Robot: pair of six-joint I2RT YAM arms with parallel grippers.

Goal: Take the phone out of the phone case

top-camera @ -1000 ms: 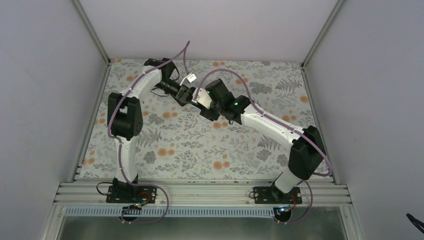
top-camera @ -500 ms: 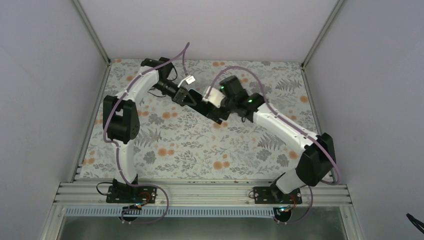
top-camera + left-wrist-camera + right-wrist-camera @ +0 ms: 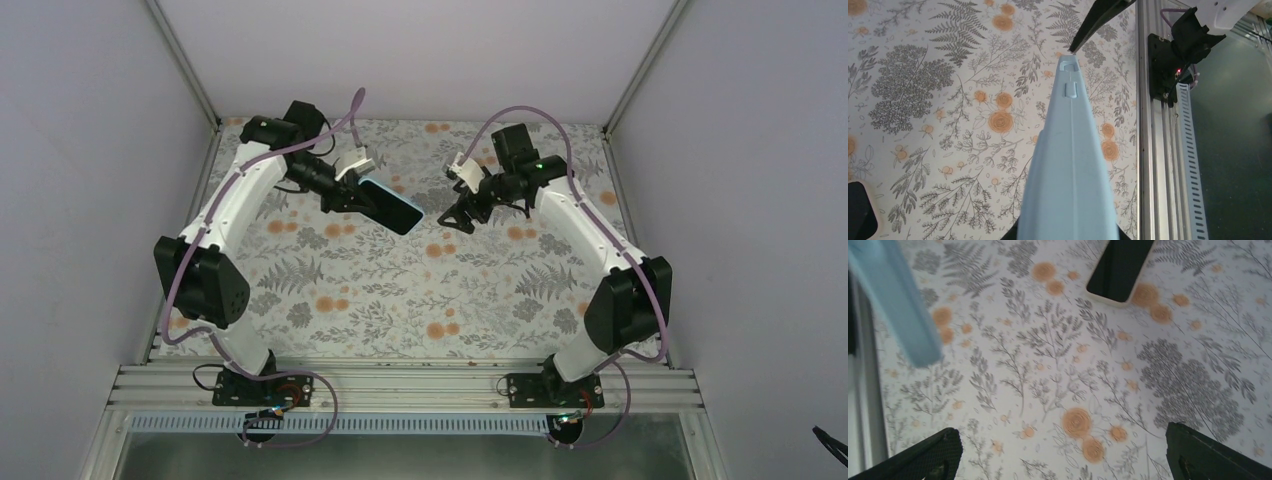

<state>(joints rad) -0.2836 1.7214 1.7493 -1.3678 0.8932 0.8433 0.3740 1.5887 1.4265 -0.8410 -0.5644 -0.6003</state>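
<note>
I see one of the task's two things lying on the flowered table [image 3: 480, 290]; the other is up in my grip. My left gripper [image 3: 348, 192] is clamped tight on one end of the light blue phone case [image 3: 392, 207], holding it off the cloth with its free end pointing toward my right arm. The phone [image 3: 1118, 267], a dark slab with a pale rim, lies flat on the table past the held end of the case and apart from it. My left wrist view catches only its corner, and from above my left arm hides it. My right gripper [image 3: 460, 222] hangs near the case's free end, spread wide with nothing between its fingers.

I judge the main work done: the phone seems to be out, and the case looks empty, its inner face dark. What is left, as I read it, is small: lay the case down beside the phone, not on its screen, and let go.
</note>
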